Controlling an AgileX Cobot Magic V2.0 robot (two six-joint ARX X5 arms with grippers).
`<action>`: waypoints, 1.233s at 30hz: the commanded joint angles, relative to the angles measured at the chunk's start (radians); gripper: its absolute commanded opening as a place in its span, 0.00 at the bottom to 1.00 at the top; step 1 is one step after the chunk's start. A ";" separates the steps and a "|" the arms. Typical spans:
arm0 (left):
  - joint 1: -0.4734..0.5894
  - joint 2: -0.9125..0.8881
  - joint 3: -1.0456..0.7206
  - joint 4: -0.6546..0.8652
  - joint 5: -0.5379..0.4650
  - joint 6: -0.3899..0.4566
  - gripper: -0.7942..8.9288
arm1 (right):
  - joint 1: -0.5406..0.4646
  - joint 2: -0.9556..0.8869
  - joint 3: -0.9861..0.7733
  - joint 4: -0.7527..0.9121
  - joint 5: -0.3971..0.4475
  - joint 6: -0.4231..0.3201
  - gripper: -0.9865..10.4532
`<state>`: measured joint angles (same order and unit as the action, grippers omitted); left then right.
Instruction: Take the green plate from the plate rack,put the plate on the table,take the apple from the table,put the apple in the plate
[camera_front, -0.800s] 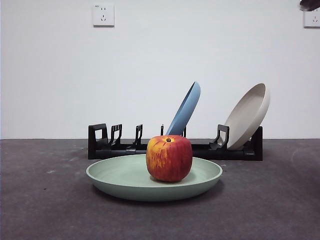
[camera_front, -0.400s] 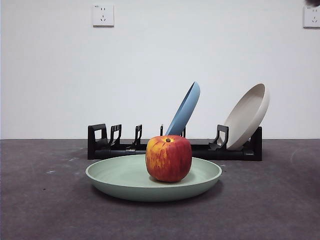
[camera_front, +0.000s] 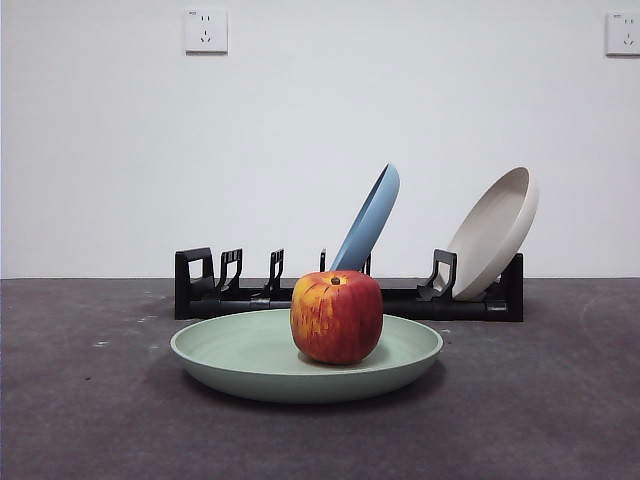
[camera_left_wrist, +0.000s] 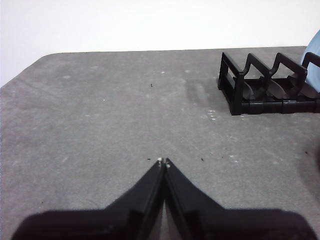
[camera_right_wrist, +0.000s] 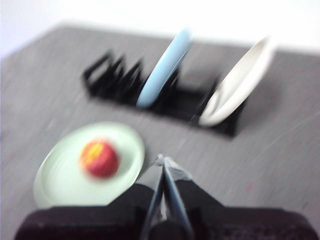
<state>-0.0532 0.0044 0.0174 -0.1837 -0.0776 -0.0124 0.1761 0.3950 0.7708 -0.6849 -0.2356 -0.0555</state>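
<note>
- The apple (camera_front: 337, 317) sits upright inside the green plate (camera_front: 240, 352), a little right of the plate's middle in the front view, with its dark stem on top.
- The green plate lies flat on the table (camera_front: 80, 400), in front of the plate rack (camera_front: 250, 296) and apart from it.
- The plate rack stands behind, across the table near the white wall; its left prongs hold nothing.
- A blue plate (camera_front: 370, 218) leans in a slot near the rack's middle, tilted to the right.
- A beige plate (camera_front: 497, 230) leans at the rack's right end, also tilted to the right, its hollow side facing the camera.
- The right gripper (camera_right_wrist: 162, 161) is up above the table, well apart from the apple and the green plate; its jaws are pressed together with nothing between them. Its wrist view is blurred, yet shows the apple in the plate and both leaning plates in the rack.
- The left gripper (camera_left_wrist: 163, 161) hangs over bare table, with the rack's left end off to one side; its jaws are closed tip to tip and hold nothing.
- Two wall sockets (camera_front: 206, 30) are set high on the wall.
</note>
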 joint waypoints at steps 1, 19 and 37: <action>0.003 -0.002 -0.013 0.003 0.003 -0.011 0.08 | -0.059 -0.079 -0.147 0.161 0.000 0.046 0.09; 0.003 -0.002 -0.013 0.003 0.003 -0.011 0.08 | -0.118 -0.390 -0.718 0.553 0.112 0.112 0.09; 0.003 -0.002 -0.013 0.003 0.003 -0.011 0.08 | -0.117 -0.394 -0.765 0.513 0.113 0.178 0.09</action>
<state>-0.0532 0.0048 0.0174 -0.1837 -0.0776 -0.0124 0.0586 0.0040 0.0174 -0.1642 -0.1265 0.1051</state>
